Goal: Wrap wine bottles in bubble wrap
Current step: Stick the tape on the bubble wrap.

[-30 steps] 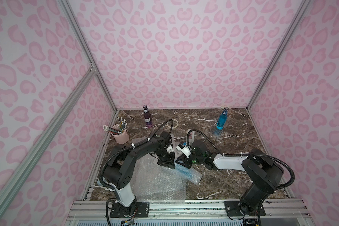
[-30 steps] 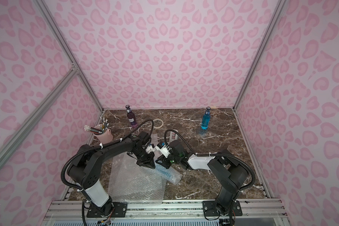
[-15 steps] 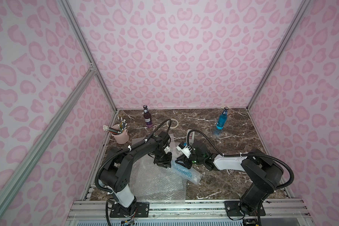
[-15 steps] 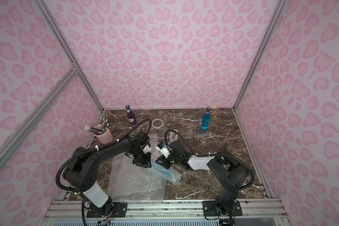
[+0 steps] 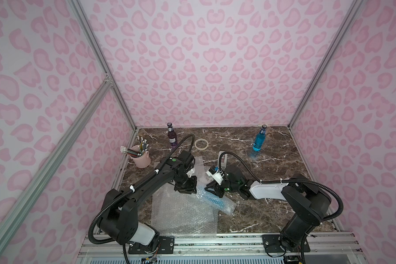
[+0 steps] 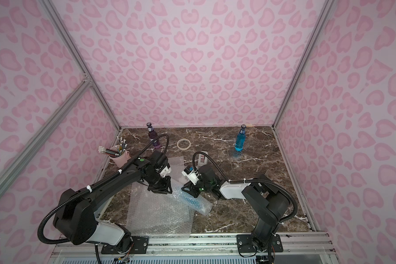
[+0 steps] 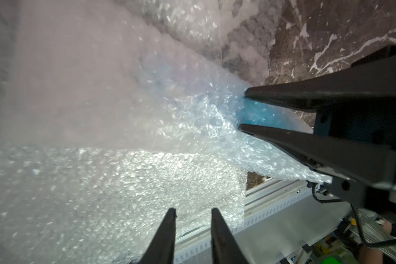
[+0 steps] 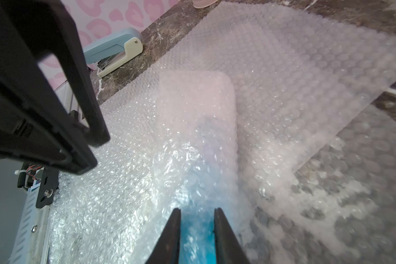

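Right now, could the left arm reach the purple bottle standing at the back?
Probably yes: the left end effector holds nothing, and the purple bottle stands upright on the table beyond it, with no object standing between them.

From the table (image 5: 272, 171) centre: the wrapped bottle (image 5: 215, 201) lies at 6 o'clock, partly on the sheet (image 5: 181, 217) at 7. A cup (image 5: 142, 158) is at 10, a bottle (image 5: 172, 138) at 11, tape (image 5: 201, 144) at 12 and a second bottle (image 5: 258, 142) at 1.

Blue bottle (image 5: 215, 201) rolled in bubble wrap (image 5: 181, 214), right hand (image 5: 213, 192) gripping
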Controlling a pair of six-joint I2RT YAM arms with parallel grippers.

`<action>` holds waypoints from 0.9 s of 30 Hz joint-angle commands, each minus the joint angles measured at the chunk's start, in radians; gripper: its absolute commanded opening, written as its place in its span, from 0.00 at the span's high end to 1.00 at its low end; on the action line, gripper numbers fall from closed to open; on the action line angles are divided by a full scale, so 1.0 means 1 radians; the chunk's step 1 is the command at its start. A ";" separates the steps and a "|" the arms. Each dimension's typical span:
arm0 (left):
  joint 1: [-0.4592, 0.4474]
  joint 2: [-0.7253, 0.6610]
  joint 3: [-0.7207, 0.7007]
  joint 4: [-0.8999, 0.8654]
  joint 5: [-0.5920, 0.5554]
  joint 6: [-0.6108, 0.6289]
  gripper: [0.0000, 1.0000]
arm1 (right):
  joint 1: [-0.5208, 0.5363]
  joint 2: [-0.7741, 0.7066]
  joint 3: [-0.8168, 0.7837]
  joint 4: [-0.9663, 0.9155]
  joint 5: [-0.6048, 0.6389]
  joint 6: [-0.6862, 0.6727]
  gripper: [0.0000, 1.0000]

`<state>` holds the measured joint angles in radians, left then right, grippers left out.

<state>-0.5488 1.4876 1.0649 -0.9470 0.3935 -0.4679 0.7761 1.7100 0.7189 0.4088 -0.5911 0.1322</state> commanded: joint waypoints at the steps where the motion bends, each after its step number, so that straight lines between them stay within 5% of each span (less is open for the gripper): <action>1: -0.015 0.019 -0.039 0.151 0.107 -0.076 0.75 | 0.003 0.017 -0.014 -0.129 0.017 0.010 0.74; 27: -0.033 0.175 -0.118 0.312 0.049 -0.078 0.87 | -0.006 -0.016 -0.007 -0.159 0.022 0.033 0.69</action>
<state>-0.5827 1.6573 0.9451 -0.6567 0.4889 -0.5514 0.7704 1.6939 0.7166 0.3874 -0.5903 0.1650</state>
